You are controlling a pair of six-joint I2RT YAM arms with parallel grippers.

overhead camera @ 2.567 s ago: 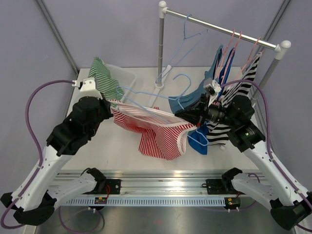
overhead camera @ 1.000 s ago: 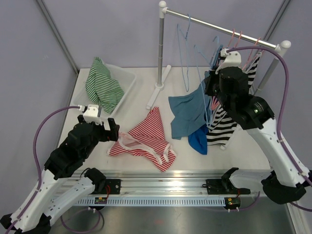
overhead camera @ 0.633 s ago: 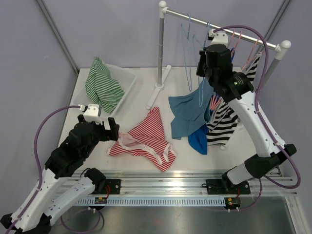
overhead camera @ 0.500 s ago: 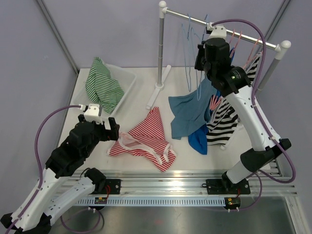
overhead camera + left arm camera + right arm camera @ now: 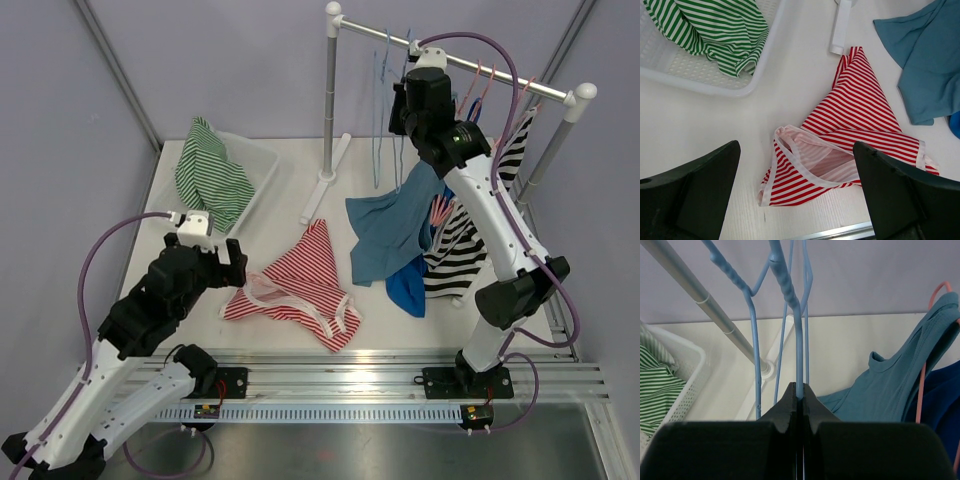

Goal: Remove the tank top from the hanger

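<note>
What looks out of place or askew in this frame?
The red striped tank top lies crumpled on the table, off any hanger. The teal top trails from the rack down onto the table. The right gripper is shut on a bare blue hanger.

Striped cloth tank top (image 5: 855, 100), glossy blue hanger (image 5: 790, 295), matt white table (image 5: 700, 125).

Right claw (image 5: 799, 392) and hanger (image 5: 798, 340) farther back, by the rack.
</note>
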